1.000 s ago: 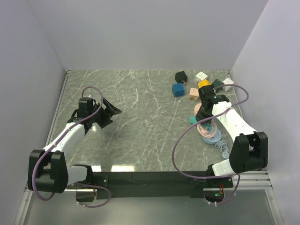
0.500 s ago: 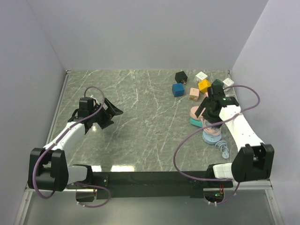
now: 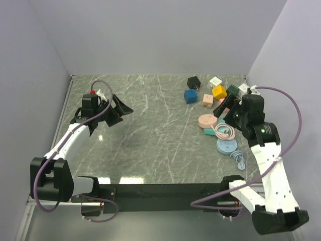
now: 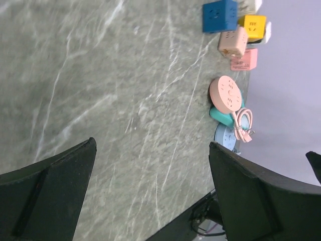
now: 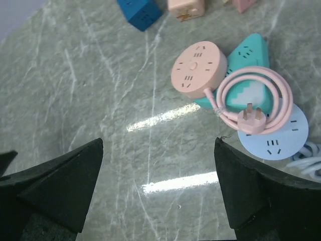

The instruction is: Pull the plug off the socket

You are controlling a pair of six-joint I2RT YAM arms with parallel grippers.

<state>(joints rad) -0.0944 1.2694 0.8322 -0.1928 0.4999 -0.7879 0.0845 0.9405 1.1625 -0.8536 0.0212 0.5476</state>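
— While both arms hang over the marbled table (image 3: 150, 145), how do the pincers stand?
— The left pincer (image 3: 120, 114) is spread wide with nothing between its fingers. The right pincer (image 3: 226, 109) gapes just as wide and is just as bare.
— What lies by the right one?
— Ahead of its right finger is a pale blue round socket (image 5: 281, 139). A pink round socket (image 5: 198, 69) sits further ahead, nearer the middle, and a teal triangular socket (image 5: 249, 52) is tucked partly under both.
— And from the left pincer?
— That whole cluster is well apart from it, far ahead on its right-finger side.
— Anything smaller?
— A blue cube socket (image 3: 190, 95) and a peach cube socket (image 3: 207, 100), beyond the pink disc.
— The plug?
— The pink plug (image 5: 252, 119) rests on the pale blue socket's edge. It ends a coiled pink cord (image 5: 251, 72) from the pink round socket, and neither pincer touches it.
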